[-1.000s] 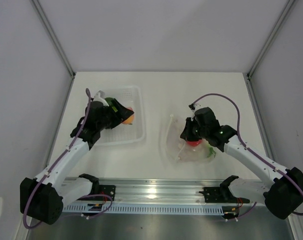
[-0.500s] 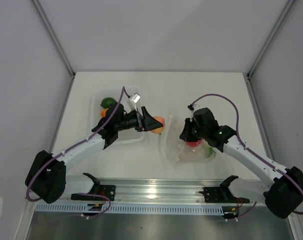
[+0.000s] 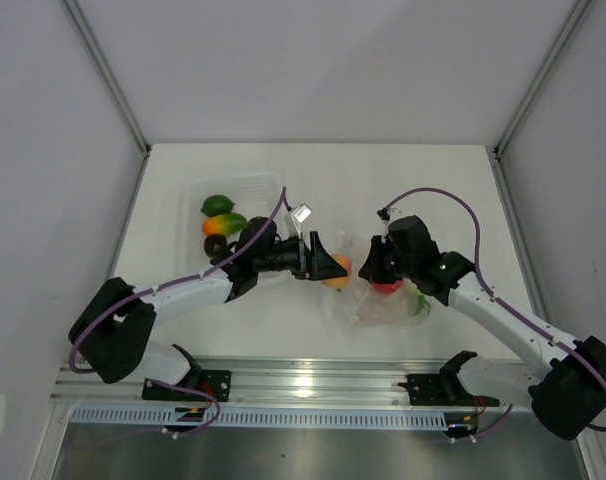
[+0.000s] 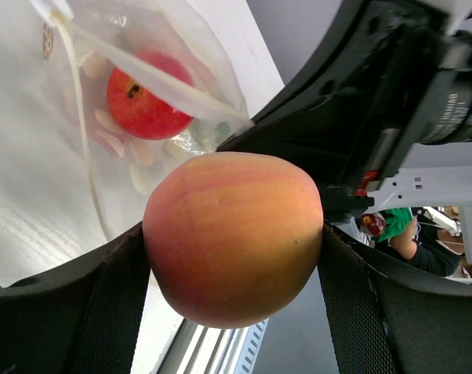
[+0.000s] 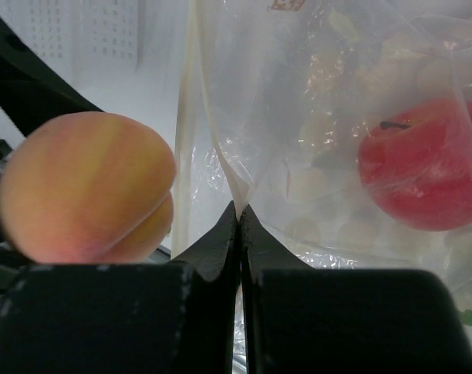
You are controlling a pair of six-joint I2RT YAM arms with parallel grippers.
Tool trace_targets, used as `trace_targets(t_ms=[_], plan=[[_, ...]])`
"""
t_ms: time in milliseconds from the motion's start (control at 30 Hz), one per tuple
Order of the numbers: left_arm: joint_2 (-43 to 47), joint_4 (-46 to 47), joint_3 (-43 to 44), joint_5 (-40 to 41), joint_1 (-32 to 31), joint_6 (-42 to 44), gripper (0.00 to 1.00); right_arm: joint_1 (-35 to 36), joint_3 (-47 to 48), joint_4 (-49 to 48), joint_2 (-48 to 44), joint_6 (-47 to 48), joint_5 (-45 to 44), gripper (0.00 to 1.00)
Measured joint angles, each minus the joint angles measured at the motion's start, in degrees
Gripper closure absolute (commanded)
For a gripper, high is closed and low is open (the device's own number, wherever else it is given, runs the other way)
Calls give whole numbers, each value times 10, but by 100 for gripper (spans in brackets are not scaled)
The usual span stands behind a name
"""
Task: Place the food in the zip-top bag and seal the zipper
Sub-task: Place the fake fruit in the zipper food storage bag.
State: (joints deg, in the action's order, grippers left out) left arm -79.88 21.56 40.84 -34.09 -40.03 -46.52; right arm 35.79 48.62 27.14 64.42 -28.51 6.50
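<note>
The peach (image 4: 232,234), orange blushed pink, is clamped in the left tool (image 3: 331,268), whose arm stretches rightward low over the desk (image 3: 383,180) to the bag (image 5: 322,93) mouth. The right tool (image 5: 240,222), jaws together, pinches the crinkly clear bag's edge. A red fruit (image 5: 419,175) lies inside. The bag's small print (image 4: 47,39) is perhaps a logo, unreadable.

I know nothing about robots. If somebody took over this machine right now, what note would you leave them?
Left gripper: gripping the orange peach, held at the bag's mouth, not yet inside.
Right gripper: shut, pinching the edge of the zip-top bag.
Done: red fruit is in the bag, plus a green bit.
In the tray: green fruit, mango, dark brown piece.
Left: drop the peach in, move the three tray items, press the zipper shut.
</note>
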Motion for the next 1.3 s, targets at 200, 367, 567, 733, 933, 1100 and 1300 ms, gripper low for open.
trace_targets(t_ms=[200,367,567,733,933,1100,1300], plan=[[-25,3,0,4,-3,-8,98,0,2,0,-23,-5,0,100],[-43,2,8,4,-4,-15,71,0,4,0,-28,-10,0,100],[-56,-5,25,5,-11,-15,38,0,4,0,-28,-14,0,100],[-61,-21,41,5,-17,-14,1,0,5,2,-29,-15,0,100],[-60,-47,49,12,-18,-6,1,-2,5,4,-36,-14,0,100],[-49,-78,52,28,-19,11,1,-3,5,4,-37,-15,0,100],[-14,-123,61,60,-19,38,1,-4,5,5,-39,-15,0,100]])
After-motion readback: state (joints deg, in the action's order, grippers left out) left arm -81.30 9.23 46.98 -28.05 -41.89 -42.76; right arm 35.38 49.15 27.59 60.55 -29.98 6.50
